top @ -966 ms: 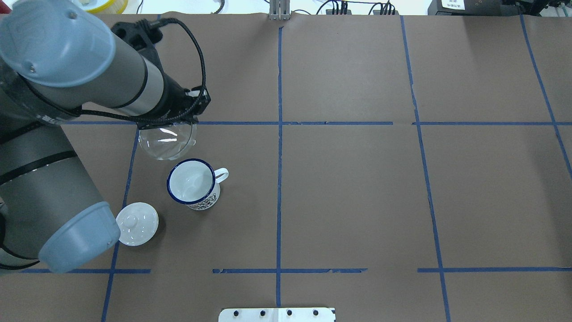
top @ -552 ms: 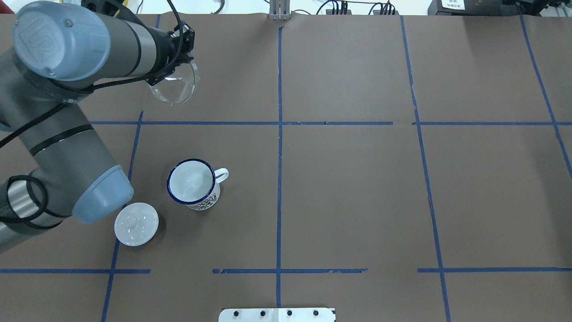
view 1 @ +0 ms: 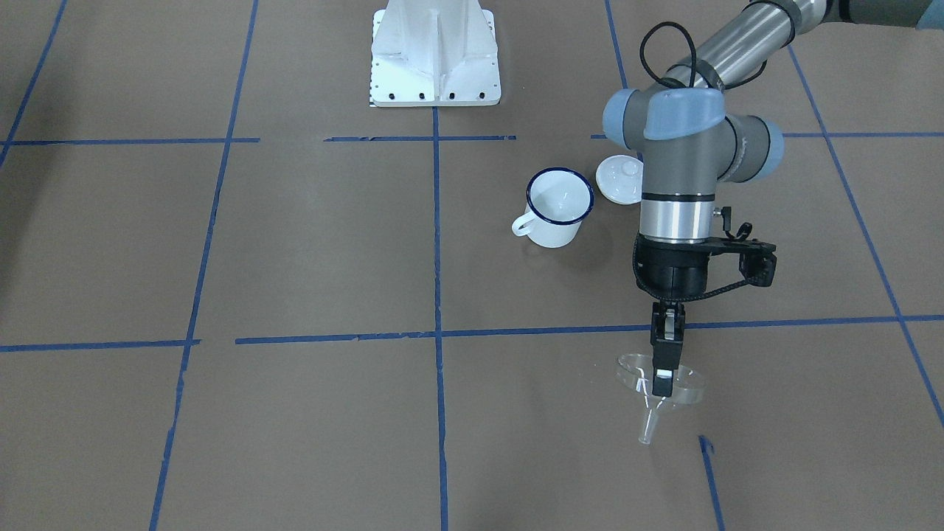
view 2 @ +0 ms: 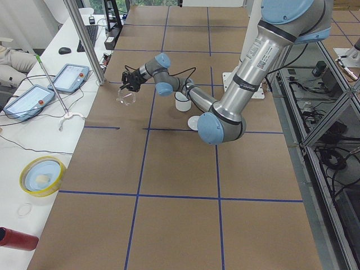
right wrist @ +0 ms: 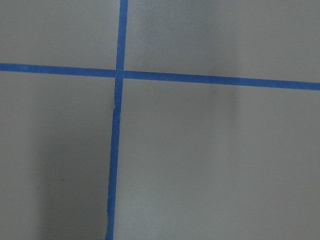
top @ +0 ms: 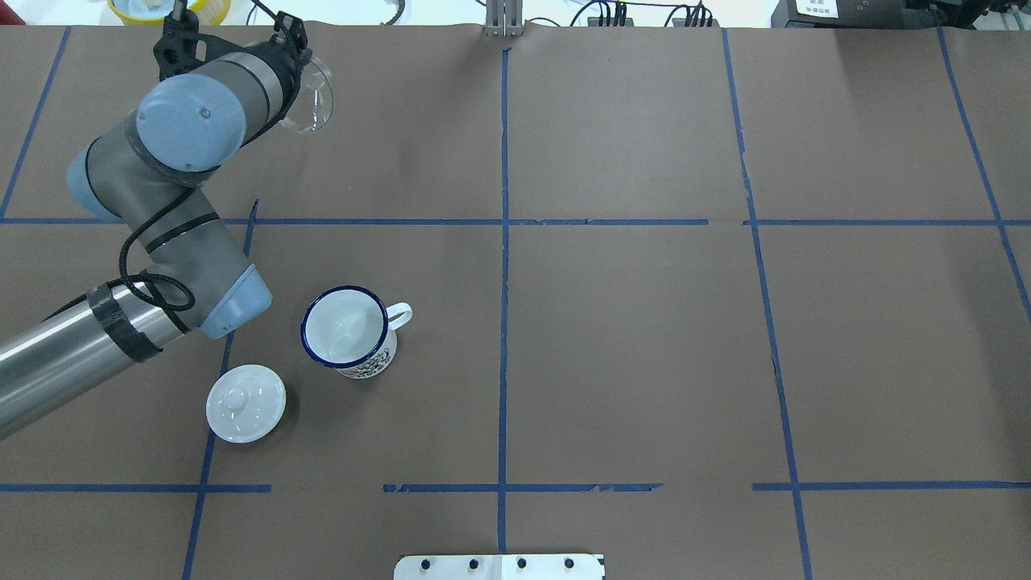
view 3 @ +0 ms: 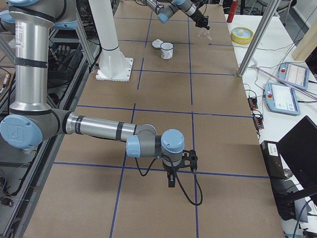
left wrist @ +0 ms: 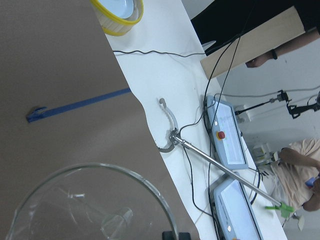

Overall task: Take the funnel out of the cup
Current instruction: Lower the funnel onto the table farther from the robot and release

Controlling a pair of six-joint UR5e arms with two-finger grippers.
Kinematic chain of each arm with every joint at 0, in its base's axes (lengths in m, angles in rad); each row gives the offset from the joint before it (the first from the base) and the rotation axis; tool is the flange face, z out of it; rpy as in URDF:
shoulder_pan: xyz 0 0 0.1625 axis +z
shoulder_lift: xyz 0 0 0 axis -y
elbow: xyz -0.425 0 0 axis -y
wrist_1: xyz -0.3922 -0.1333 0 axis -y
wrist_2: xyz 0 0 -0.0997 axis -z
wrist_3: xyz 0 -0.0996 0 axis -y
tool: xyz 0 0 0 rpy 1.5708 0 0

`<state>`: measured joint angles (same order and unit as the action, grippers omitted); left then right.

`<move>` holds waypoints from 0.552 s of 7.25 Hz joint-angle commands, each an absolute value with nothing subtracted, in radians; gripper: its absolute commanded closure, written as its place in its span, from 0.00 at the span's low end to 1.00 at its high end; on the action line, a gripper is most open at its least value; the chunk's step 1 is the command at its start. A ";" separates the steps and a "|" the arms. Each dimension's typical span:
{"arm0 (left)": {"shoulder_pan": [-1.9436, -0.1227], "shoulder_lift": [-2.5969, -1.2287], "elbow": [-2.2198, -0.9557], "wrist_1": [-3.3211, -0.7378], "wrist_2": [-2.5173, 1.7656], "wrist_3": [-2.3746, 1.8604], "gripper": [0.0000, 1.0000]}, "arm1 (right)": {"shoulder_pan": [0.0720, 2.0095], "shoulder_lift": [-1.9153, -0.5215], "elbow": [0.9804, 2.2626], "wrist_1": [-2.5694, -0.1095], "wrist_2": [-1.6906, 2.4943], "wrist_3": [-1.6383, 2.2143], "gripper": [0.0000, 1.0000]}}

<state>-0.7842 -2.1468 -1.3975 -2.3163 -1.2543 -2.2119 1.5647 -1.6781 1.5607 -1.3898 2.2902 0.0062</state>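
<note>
The clear funnel (view 1: 687, 385) hangs from my left gripper (view 1: 663, 380), which is shut on its rim. The thin stem (view 1: 647, 428) points down, over the table. The funnel is out of the cup and well away from it, near the table's far left corner in the overhead view (top: 312, 98). It also fills the bottom of the left wrist view (left wrist: 95, 205). The cup (top: 346, 330), a white mug with a dark blue rim, stands upright and empty (view 1: 558, 206). My right gripper (view 3: 171, 181) shows only in the exterior right view, low over the table; I cannot tell its state.
A white round knobbed lid (top: 246, 403) lies on the table beside the cup. The robot's white base plate (top: 499, 566) is at the near edge. A yellow-rimmed dish (top: 169, 8) and cables lie just past the far edge, near the funnel.
My left arm has carried the funnel away from the cup, toward the table's far left corner. The cup and the lid have not moved.
</note>
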 commanded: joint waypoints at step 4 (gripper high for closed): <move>-0.729 -2.152 -1.215 -2.442 -1.193 -2.214 0.73 | 1.565 -1.678 1.560 -1.390 2.290 0.006 0.00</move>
